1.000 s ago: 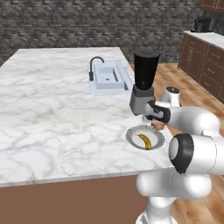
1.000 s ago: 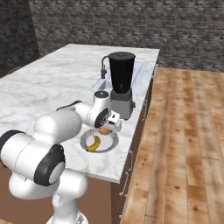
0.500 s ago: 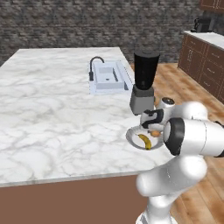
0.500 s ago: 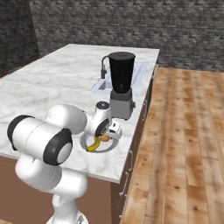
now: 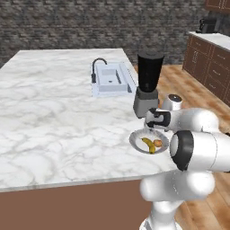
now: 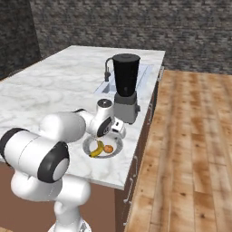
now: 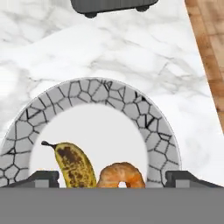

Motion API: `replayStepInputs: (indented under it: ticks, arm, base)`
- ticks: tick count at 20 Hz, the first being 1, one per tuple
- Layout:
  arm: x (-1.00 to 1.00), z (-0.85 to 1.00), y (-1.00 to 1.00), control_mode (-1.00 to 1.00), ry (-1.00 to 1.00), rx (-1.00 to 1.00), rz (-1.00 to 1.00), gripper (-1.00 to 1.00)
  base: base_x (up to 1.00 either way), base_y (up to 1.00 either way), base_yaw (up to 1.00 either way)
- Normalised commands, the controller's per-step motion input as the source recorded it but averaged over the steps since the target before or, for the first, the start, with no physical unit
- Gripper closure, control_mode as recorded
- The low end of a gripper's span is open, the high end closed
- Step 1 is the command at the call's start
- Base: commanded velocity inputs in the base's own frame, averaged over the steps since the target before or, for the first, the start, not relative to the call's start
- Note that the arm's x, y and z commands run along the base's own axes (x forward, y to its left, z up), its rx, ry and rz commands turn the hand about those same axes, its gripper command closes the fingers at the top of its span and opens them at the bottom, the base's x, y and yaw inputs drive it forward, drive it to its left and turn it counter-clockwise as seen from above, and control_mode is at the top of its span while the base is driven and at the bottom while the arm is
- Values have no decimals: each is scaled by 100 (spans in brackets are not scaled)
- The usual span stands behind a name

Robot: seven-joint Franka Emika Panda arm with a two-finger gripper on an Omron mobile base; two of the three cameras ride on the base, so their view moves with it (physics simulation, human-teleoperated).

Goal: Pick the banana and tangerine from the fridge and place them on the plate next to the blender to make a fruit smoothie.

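Already your gripper [image 7: 112,180] stood with fingers wide apart, the tangerine [image 7: 121,175] and banana [image 7: 77,164] lying between them at lower centre, on the plate [image 7: 127,103].

- Plate [image 5: 137,139] sits on the counter [image 5: 54,117], just in front of the blender [image 5: 148,85].
- Banana [image 5: 148,144] and tangerine [image 5: 157,143] lie side by side on the plate.
- Sink [image 5: 111,79] lies behind the blender.
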Motion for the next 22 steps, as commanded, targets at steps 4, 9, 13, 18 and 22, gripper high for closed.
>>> replayStepInputs:
  ticks: [4, 9, 13, 18, 22]
  arm:
    - [-86, 96, 21, -100, -25, -8, 0, -100]
    - [-100, 95, 25, -100, -37, -9, 0, -100]
    - [-100, 99, 32, -100, -38, -9, 0, -100]
    - [-100, 98, 36, -100, -34, -8, 0, -100]
    - [-100, 100, 24, -100, -23, -3, 1, -100]
  base:
    - [0, 0, 0]
    - [0, 0, 0]
    - [0, 0, 0]
    - [0, 0, 0]
    - [0, 0, 0]
